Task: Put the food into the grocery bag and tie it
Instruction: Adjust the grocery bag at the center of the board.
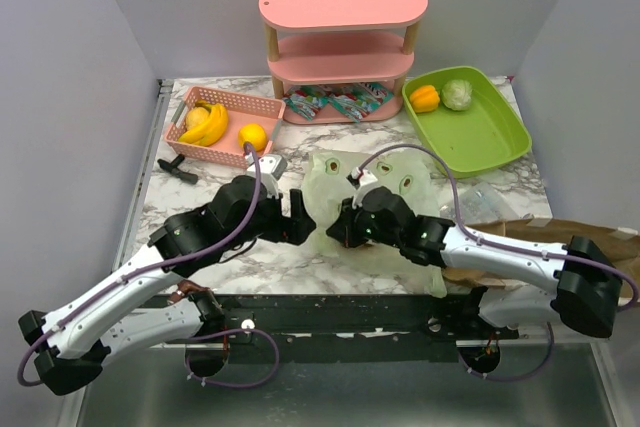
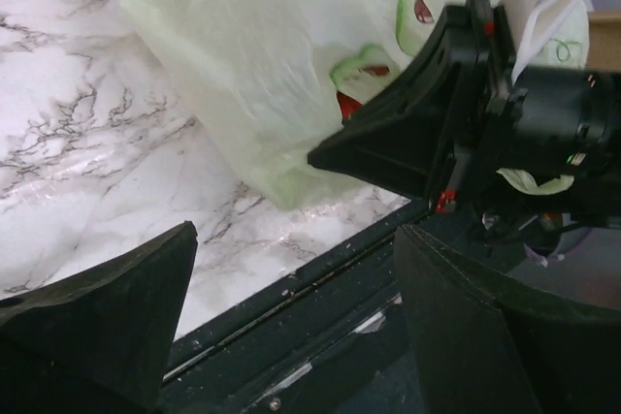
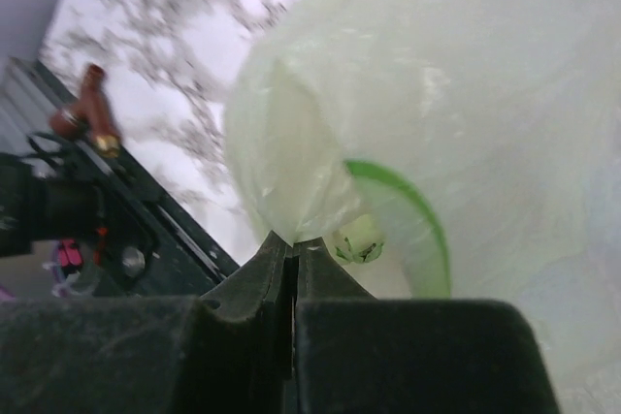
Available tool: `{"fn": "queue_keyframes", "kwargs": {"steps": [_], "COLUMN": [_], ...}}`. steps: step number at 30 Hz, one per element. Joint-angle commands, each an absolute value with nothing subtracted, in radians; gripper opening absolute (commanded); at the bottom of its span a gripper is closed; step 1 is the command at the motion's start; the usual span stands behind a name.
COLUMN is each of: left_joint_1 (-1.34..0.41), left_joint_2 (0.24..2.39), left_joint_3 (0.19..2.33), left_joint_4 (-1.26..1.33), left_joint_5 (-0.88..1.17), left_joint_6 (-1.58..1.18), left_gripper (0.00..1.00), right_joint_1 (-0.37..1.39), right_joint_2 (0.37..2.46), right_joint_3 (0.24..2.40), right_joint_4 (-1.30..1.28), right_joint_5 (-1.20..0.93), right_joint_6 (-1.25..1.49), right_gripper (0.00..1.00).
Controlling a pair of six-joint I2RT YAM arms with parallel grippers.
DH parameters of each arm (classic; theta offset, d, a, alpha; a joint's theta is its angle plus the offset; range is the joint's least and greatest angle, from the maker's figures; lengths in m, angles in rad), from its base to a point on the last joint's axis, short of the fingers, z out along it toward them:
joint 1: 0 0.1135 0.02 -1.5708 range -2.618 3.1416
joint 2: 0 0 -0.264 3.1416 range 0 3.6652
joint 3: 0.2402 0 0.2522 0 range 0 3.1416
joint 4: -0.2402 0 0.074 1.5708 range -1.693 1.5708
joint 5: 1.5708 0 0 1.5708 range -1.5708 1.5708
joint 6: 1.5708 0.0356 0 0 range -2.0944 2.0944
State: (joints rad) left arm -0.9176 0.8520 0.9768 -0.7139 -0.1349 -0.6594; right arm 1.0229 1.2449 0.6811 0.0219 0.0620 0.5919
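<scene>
Status: as far as we can see, something red is loaded already. The grocery bag lies flat mid-worktop, untied. All the other food we can find sits outside it.

Left to right, placed against the bag:
- Back-left: one pink basket holding one bunch of bananas, too overlapped to count singly, plus one round orange fruit.
- At its left edge: left pincer, jaws wide, holding nothing, near the plastic.
- On its near-left corner: right pincer, clamped tight on a fold of the film.
- Behind it: one pink shelf, three tiers. The snack packets are on the bottom tier. We count at least two; overlap hides any more.
- Back-right: one green tray with one orange bell pepper and one leafy head, side by side.
- Right, near side: one brown paper bag, partly under the right arm.

Small red fruits: they look to be in the bag already.

Our read: the current step is getting the bag mouth open. Still to do: every other food item in, then tie the handles.
</scene>
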Motion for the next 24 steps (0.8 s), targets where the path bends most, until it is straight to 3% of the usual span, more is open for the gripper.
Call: {"fn": "queue_keyframes", "kwargs": {"steps": [1, 10, 18, 20, 21, 22, 24], "left_joint_1": [-0.919, -1.023, -1.135, -1.135, -1.134, -1.134, -1.134], "left_joint_2": [0.769, 0.71, 0.749, 0.719, 0.703, 0.689, 0.669], "left_joint_3": [1.002, 0.947, 0.88, 0.873, 0.871, 0.871, 0.865], "left_joint_4": [-0.798, -0.668, -0.626, -0.613, -0.609, -0.61, -0.615], "left_joint_5": [-0.04, 0.187, -0.056, -0.07, -0.076, -0.084, -0.094], "left_joint_6": [-0.674, -0.583, -0.64, -0.647, -0.648, -0.65, -0.657], "left_gripper": [0.81, 0.76, 0.72, 0.72, 0.72, 0.73, 0.73], "right_joint_1": [1.031, 1.031, 1.03, 1.03, 1.03, 1.029, 1.03], "right_joint_2": [1.29, 1.58, 1.586, 1.559, 1.548, 1.537, 1.519], "right_joint_3": [0.892, 1.26, 1.381, 1.393, 1.397, 1.399, 1.397], "right_joint_4": [-0.157, -0.589, -0.672, -0.658, -0.652, -0.649, -0.648], "right_joint_5": [0.102, 0.009, -0.078, -0.089, -0.098, -0.105, -0.111], "right_joint_6": [0.621, 0.712, 0.732, 0.71, 0.699, 0.684, 0.667], "right_gripper": [0.01, 0.01, 0.02, 0.28, 0.47, 0.6, 0.72]}}
